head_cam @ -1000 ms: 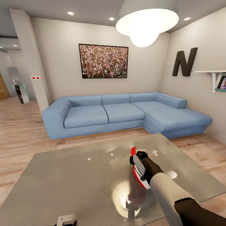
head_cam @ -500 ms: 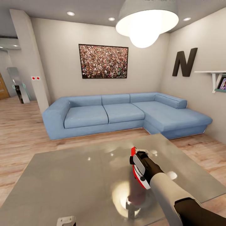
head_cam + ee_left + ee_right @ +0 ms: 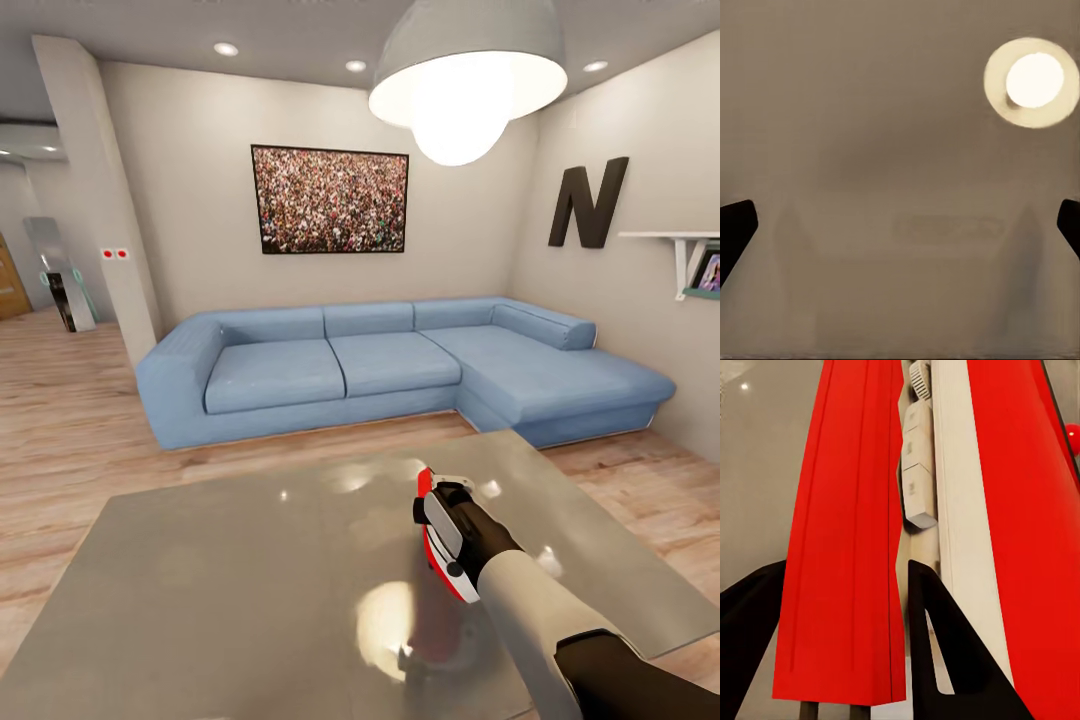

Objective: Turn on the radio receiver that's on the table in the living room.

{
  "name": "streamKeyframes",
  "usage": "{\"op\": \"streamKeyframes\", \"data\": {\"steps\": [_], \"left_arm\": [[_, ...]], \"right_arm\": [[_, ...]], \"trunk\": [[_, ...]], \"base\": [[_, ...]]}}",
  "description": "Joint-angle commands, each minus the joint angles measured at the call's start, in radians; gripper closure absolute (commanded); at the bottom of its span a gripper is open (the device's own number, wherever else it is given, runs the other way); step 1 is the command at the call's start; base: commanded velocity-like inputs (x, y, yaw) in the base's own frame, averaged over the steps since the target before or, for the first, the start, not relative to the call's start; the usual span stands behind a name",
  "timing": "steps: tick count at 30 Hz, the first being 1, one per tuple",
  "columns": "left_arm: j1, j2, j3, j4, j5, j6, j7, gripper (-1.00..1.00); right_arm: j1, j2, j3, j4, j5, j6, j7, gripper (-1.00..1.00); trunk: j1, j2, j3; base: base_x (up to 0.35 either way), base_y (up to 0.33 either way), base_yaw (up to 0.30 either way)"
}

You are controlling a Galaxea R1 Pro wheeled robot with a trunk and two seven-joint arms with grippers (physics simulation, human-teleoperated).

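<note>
Head camera has risen | my right hand [image 3: 447, 520] clenched on radio receiver [image 3: 432, 545] above worktop [image 3: 230, 580] at 5 o'clock | left hand [image 3: 900, 225] released | switch-on pending

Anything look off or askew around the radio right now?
Yes: the radio receiver is off the table, tilted in the air, with the right gripper closed around its red handle. Nothing spilled or visibly damaged.
</note>
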Motion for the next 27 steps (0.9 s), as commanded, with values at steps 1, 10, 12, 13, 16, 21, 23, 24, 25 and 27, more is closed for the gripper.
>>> {"op": "streamKeyframes", "data": {"steps": [1, 10, 12, 13, 16, 21, 23, 24, 25, 27], "left_arm": [[0.000, 0.000, 0.000, 0.037, 0.000, 0.001, 0.001, -1.00], [0.000, 0.001, 0.000, 0.037, 0.000, 0.001, 0.001, -1.00], [0.000, 0.001, 0.000, 0.037, 0.000, 0.001, 0.001, -1.00], [0.000, 0.001, 0.000, 0.037, 0.000, 0.001, 0.001, -1.00], [0.000, 0.001, 0.000, 0.037, 0.000, 0.001, 0.001, -1.00], [0.000, 0.001, 0.000, 0.037, 0.000, 0.001, 0.001, -1.00], [0.000, 0.001, 0.000, 0.037, 0.000, 0.001, 0.001, -1.00], [0.000, 0.001, 0.000, 0.037, 0.000, 0.001, 0.001, -1.00], [0.000, 0.001, 0.000, 0.037, 0.000, 0.001, 0.000, -1.00], [0.000, 0.001, 0.000, 0.037, 0.000, 0.001, 0.000, -1.00]], "right_arm": [[0.000, 0.000, 0.001, 0.000, 0.005, 0.001, 0.000, 1.00], [0.000, 0.000, 0.001, 0.000, 0.007, 0.000, -0.001, 1.00], [0.000, 0.000, 0.001, 0.000, 0.008, -0.002, -0.001, 1.00], [0.000, 0.000, 0.001, 0.000, 0.009, -0.002, -0.001, 1.00], [0.000, 0.000, 0.001, 0.000, 0.010, -0.004, -0.001, 1.00], [0.000, 0.000, 0.001, 0.000, 0.013, -0.005, 0.000, 1.00], [0.000, 0.000, 0.001, 0.000, 0.014, -0.005, 0.000, 1.00], [0.000, 0.000, 0.001, -0.001, 0.014, -0.006, 0.000, 1.00], [0.000, 0.000, 0.001, -0.001, 0.014, -0.006, 0.000, 1.00], [0.000, -0.003, 0.001, -0.001, 0.014, -0.007, 0.003, 1.00]], "trunk": [[-0.004, 0.007, 0.003], [-0.038, 0.070, 0.031], [-0.046, 0.084, 0.038], [-0.050, 0.091, 0.041], [-0.061, 0.112, 0.050], [-0.081, 0.147, 0.066], [-0.088, 0.161, 0.072], [-0.092, 0.168, 0.075], [-0.096, 0.175, 0.078], [-0.104, 0.189, 0.085]], "base": [[0.000, 0.000, 0.000], [0.000, 0.000, 0.000], [0.000, 0.000, 0.000], [0.000, 0.000, 0.000], [0.000, 0.000, 0.000], [0.000, 0.000, 0.000], [0.000, 0.000, 0.000], [0.000, 0.000, 0.000], [0.000, 0.000, 0.000], [0.000, 0.000, 0.000]]}}
